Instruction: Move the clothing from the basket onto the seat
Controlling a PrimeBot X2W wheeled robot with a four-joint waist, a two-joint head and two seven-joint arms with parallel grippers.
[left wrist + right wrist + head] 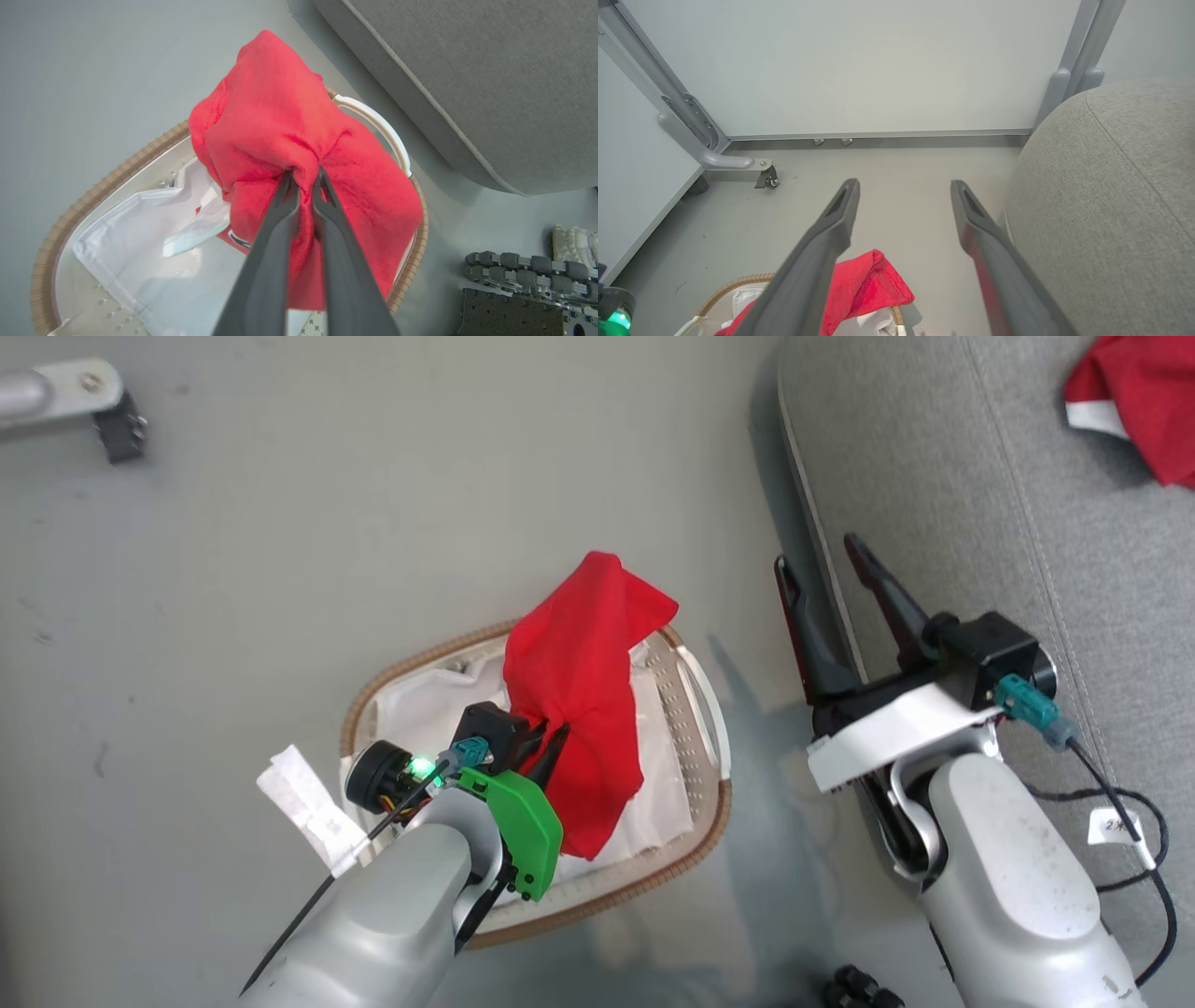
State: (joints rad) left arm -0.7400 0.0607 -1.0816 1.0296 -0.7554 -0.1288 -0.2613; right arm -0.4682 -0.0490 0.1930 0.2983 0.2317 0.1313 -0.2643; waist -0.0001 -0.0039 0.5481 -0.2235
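Partway: the clothing (pixel 280 116) is lifted above the basket (pixel 140 157) but not yet carried to the seat (pixel 934 476), where another red piece (pixel 1144 392) already lies. The left jaws are clenched on a bunched fold of it; the right jaws gape empty beside the seat's edge. It looks bright red, soft and crumpled; its lower end may touch the white liner (pixel 140 242).

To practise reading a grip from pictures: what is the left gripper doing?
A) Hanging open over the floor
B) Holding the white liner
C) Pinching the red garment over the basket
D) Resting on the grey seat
C: in the left wrist view the left gripper has its fingers closed on a fold of the red garment above the basket.
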